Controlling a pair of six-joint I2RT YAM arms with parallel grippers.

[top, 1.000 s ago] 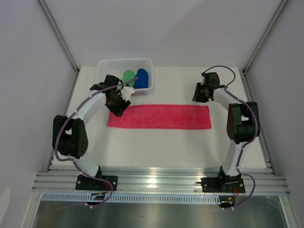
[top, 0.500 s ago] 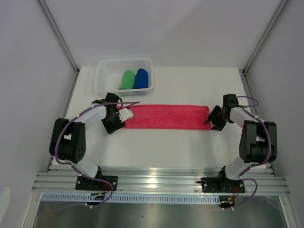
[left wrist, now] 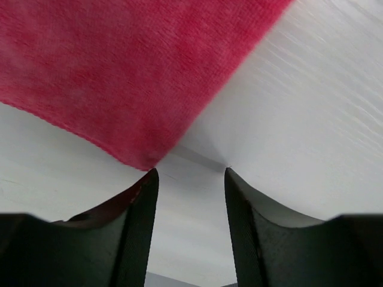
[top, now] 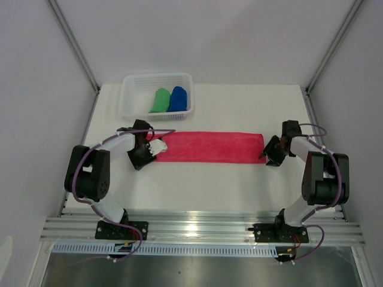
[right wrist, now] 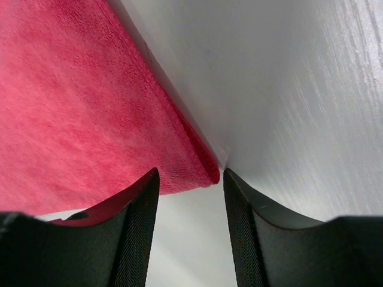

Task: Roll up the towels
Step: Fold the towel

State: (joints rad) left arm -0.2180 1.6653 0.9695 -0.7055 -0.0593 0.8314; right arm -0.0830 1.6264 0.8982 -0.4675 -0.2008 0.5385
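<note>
Seen from above, the pink-red towel (top: pixel 209 147) lies flat as a long strip across the bench (top: pixel 209 188). The green towel (top: pixel 160 100) and the blue towel (top: pixel 178 98) sit rolled side by side in the white basket (top: pixel 157 76). The left end effector (top: pixel 155 147) is at the strip's left end and the right end effector (top: pixel 268 154) is at its right end.

In the left wrist view, the fingers (left wrist: pixel 134 239) stand apart. A towel corner meets one tip, and bare bench shows in the gap.

In the right wrist view, the fingers (right wrist: pixel 134 239) are also apart. A towel corner reaches the gap between the tips.
</note>
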